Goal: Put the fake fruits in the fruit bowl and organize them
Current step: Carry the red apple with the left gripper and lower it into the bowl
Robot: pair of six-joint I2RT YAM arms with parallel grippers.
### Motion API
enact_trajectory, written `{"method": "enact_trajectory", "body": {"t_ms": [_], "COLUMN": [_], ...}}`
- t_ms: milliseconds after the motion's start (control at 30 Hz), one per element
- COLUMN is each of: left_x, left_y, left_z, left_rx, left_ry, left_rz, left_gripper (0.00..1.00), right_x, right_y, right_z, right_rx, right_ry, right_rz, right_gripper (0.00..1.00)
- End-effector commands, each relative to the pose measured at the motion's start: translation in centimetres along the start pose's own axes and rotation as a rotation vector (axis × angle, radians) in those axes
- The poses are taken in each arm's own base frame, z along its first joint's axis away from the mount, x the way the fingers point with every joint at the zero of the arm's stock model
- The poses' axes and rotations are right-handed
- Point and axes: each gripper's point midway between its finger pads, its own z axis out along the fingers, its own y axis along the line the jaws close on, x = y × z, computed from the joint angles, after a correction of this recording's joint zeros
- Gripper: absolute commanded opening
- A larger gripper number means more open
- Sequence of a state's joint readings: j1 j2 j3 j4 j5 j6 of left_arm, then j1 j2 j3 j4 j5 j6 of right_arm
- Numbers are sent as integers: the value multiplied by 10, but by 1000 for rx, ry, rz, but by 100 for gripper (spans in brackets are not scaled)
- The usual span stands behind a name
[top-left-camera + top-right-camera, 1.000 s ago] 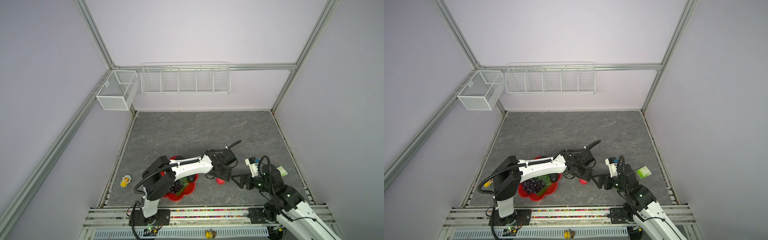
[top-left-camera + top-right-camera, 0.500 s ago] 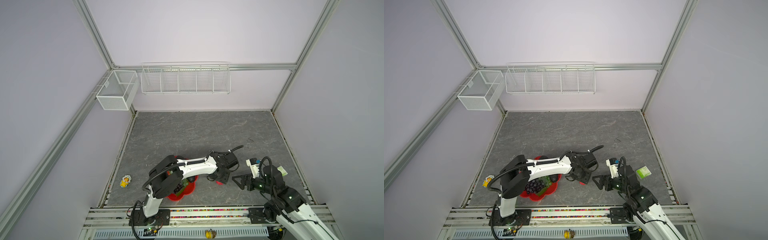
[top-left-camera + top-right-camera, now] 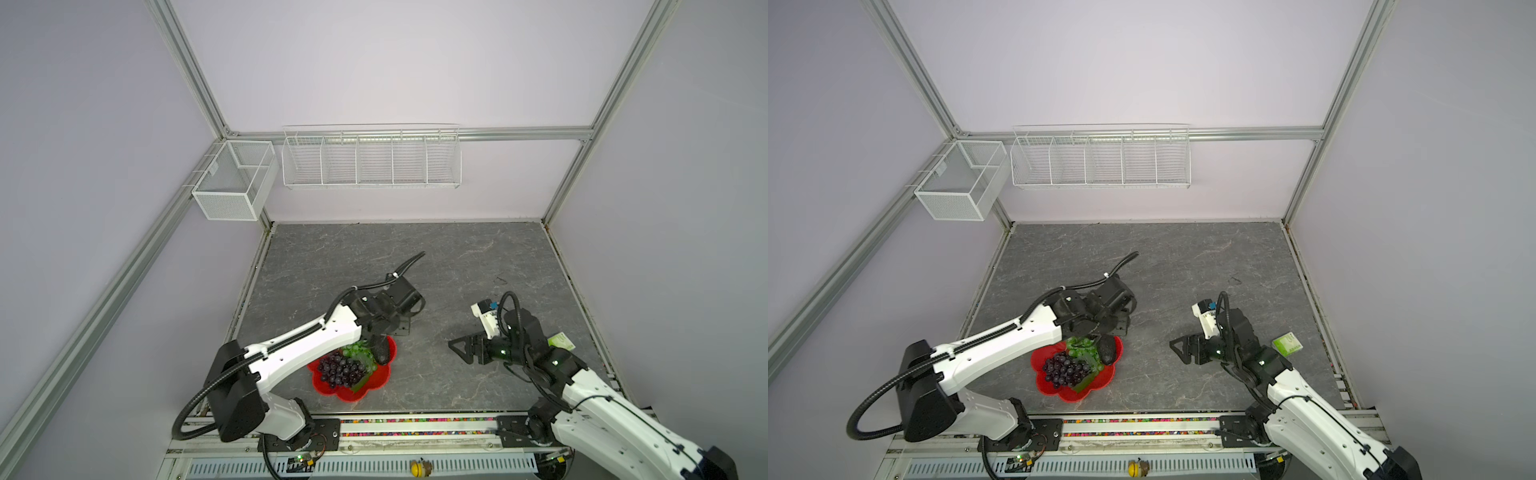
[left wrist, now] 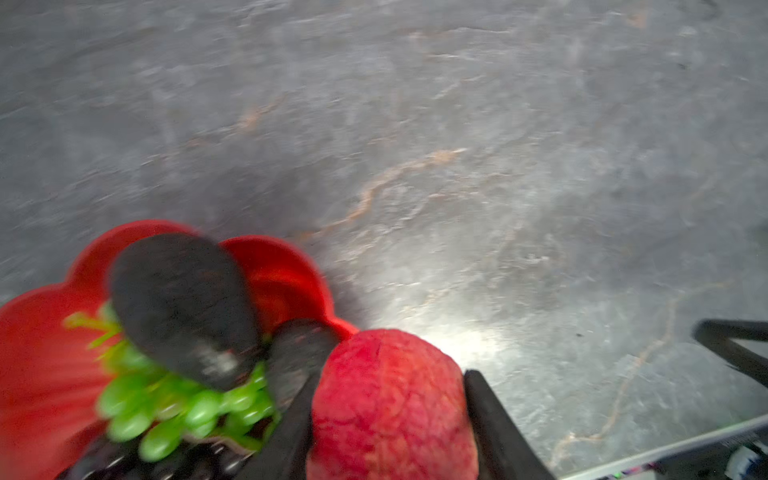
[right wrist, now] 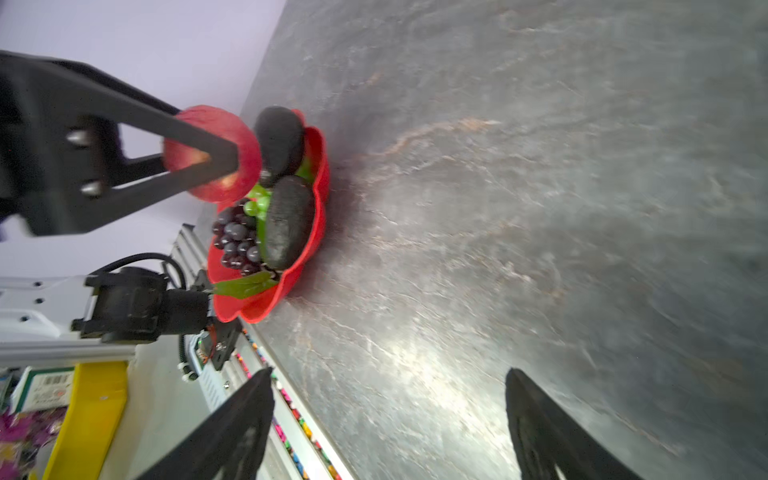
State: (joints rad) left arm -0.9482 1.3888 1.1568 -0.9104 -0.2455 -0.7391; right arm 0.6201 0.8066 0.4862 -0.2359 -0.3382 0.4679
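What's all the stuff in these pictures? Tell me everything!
table: one, grey, middle.
fruit bowl: one, red, near the table's front edge.
purple grape bunch: one, dark purple, in the fruit bowl.
green grape bunch: one, green, in the fruit bowl.
avocados: two, blackish, in the fruit bowl.
round fruit: one, red-pink, gripped beside the bowl's rim.
wire baskets: two, white, on the walls.
small box: one, green, table's right edge.
small toy: one, yellow, front rail.
left end effector: one, black, shut on the round fruit.
right end effector: one, black, open, over the table.

avocados (image 5: 286, 224) and grapes (image 3: 340, 370) lie in the fruit bowl (image 3: 347, 395), well left of the right gripper (image 3: 459, 352).
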Motion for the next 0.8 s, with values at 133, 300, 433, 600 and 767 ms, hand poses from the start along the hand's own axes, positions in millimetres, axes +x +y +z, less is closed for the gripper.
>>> {"method": "enact_trajectory", "body": {"t_ms": [133, 300, 433, 600, 767], "left_x": [35, 42, 44, 44, 43], "left_y": [109, 147, 161, 169, 172], "left_z": [-13, -13, 1, 16, 30], "left_rx": [-244, -326, -374, -393, -393], "left_ry": [-49, -72, -24, -8, 4], "left_rz": [-202, -316, -333, -353, -360], "left_gripper": [39, 37, 37, 38, 40], "right_x": [-54, -44, -32, -30, -30], "right_y": [86, 109, 114, 108, 106], "right_z": [35, 68, 83, 83, 85], "right_rx": [-200, -256, -266, -234, -218], "right_ry": [-61, 4, 50, 56, 65], "right_rz": [-262, -282, -285, -301, -314], "right_gripper": [88, 88, 88, 88, 88]}}
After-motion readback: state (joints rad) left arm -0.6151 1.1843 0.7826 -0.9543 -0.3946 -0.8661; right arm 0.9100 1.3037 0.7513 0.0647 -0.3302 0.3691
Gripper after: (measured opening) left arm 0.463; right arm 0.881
